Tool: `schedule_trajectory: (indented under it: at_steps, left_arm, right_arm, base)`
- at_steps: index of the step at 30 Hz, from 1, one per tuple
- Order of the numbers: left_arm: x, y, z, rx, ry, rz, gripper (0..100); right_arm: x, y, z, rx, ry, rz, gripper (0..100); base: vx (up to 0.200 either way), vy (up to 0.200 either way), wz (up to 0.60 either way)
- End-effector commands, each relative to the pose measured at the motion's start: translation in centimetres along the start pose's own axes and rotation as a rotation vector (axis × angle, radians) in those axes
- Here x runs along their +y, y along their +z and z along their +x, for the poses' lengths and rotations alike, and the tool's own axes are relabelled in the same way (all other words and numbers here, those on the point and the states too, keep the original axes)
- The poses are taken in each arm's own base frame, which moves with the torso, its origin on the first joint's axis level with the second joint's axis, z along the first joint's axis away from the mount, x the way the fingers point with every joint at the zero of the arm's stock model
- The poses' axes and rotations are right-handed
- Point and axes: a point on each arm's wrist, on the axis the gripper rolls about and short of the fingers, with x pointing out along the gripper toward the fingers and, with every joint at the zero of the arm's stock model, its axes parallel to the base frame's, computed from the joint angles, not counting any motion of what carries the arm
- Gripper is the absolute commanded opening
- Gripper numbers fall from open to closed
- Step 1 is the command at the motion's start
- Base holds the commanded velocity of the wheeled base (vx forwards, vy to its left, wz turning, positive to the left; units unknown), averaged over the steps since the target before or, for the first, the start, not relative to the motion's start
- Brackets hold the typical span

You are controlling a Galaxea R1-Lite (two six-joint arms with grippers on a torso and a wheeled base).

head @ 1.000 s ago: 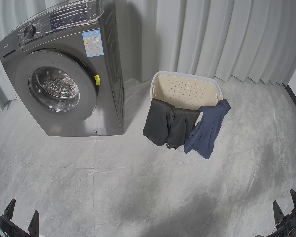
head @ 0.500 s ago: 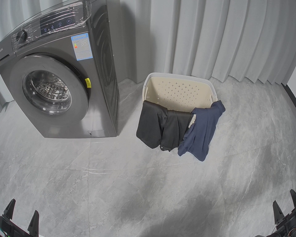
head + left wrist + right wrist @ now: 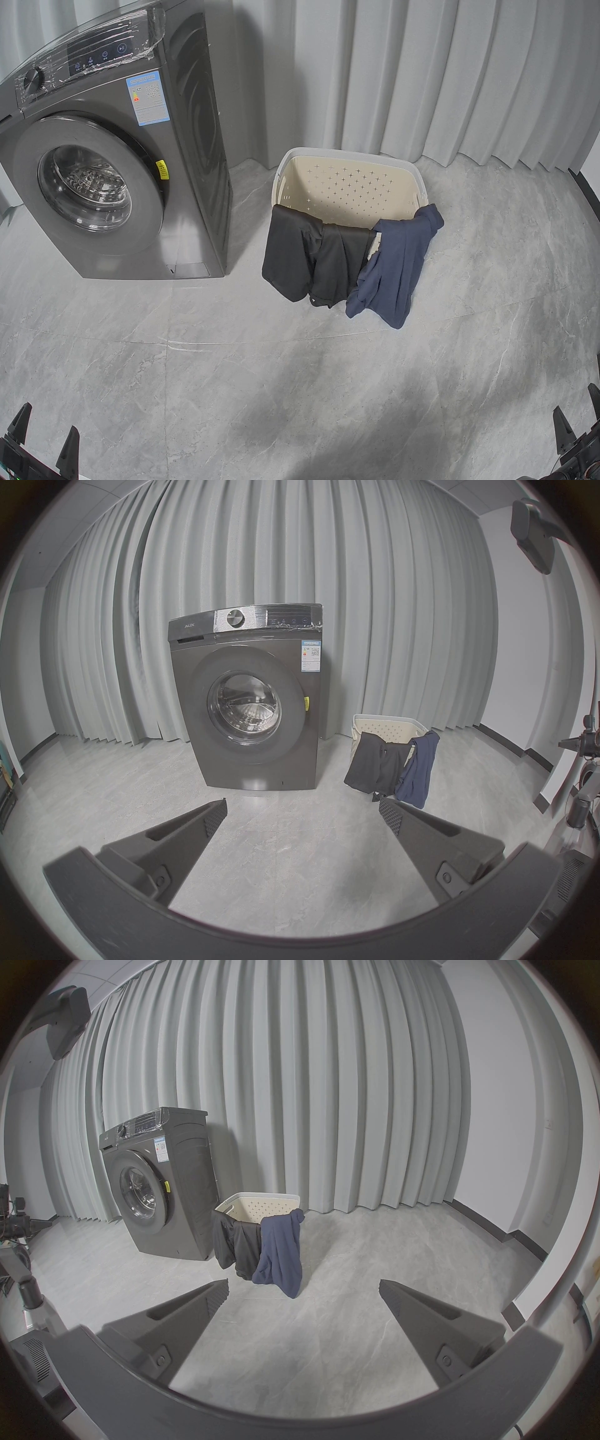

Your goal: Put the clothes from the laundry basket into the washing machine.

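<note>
- Black left gripper (image 3: 301,805) and right gripper (image 3: 303,1285): jaws spread wide, empty, above the grey floor (image 3: 250,387).
- Fabric: a charcoal garment (image 3: 312,262) and a navy garment (image 3: 394,269) drape over the laundry basket (image 3: 350,181) near rim.
- Grey washing machine (image 3: 106,169): left of the basket, door closed.
- Pale curtain (image 3: 437,75): behind both.

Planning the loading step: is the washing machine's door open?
No, the round door lies shut, flush against the front of the washing machine.

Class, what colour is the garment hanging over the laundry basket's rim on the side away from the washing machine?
Navy blue garment; head view shows it best.
</note>
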Motion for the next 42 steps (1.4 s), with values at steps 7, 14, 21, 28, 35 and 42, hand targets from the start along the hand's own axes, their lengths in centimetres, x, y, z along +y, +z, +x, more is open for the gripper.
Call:
schedule_trajectory:
  at_steps: [7,14,21,28,35,42]
  left_arm:
    - [0.01,-0.52,0.03,0.004,0.0,0.001,100]
    - [0.01,-0.52,0.03,0.004,0.001,-0.002,100]
    - [0.01,-0.52,0.03,0.004,0.003,-0.007,100]
    - [0.01,-0.52,0.02,0.003,0.003,-0.007,100]
    - [0.01,-0.52,0.03,0.004,0.001,-0.005,100]
    - [0.01,-0.52,0.02,0.003,0.003,-0.007,100]
  right_arm:
    - [0.0,-0.53,-0.01,-0.001,0.001,0.0,100]
    - [-0.01,-0.53,-0.01,-0.001,-0.001,0.0,100]
    - [-0.01,-0.53,-0.01,-0.001,-0.001,0.0,100]
    - [0.0,-0.53,-0.01,-0.001,0.001,0.0,100]
    - [-0.01,-0.53,-0.01,-0.001,-0.001,0.0,100]
    - [-0.01,-0.53,-0.01,-0.001,-0.001,0.0,100]
  base:
    - [0.0,-0.057,0.0]
    - [0.086,0.0,0.0]
    - [0.2,0.0,0.0]
    - [0.2,0.0,0.0]
    - [0.029,0.0,0.0]
    - [0.0,-0.114,0.0]
